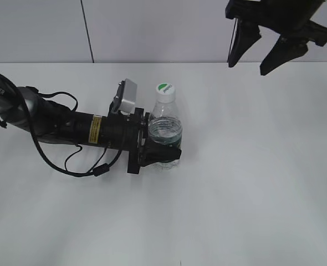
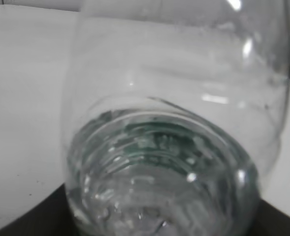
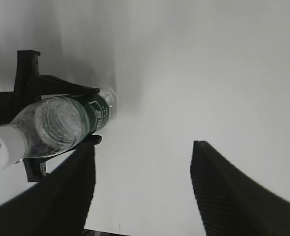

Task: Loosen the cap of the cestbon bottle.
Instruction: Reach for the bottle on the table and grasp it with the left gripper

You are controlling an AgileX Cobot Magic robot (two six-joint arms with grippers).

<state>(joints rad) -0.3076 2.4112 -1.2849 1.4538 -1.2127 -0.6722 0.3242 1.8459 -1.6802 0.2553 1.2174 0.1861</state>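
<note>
Exterior view: we see the small clear plastic cestbon bottle standing upright on the white table, its round white screw cap with a green mark on top, still seated on the neck. We see the left gripper reaching in from the left along the table, its black fingers clamped on either side of the bottle's lower body, so the jaws are about half spread and closed on the bottle. Left wrist view is filled by the clear bottle wall right against the lens (green label band glimpsed through the water). The right gripper hangs high at the top right, well apart from bottle and cap, jaws spread wide with nothing between them. Right wrist view shows its two dark fingers at the bottom with bare table between, and the bottle with its cap off to the left, gripped by the other arm.
</note>
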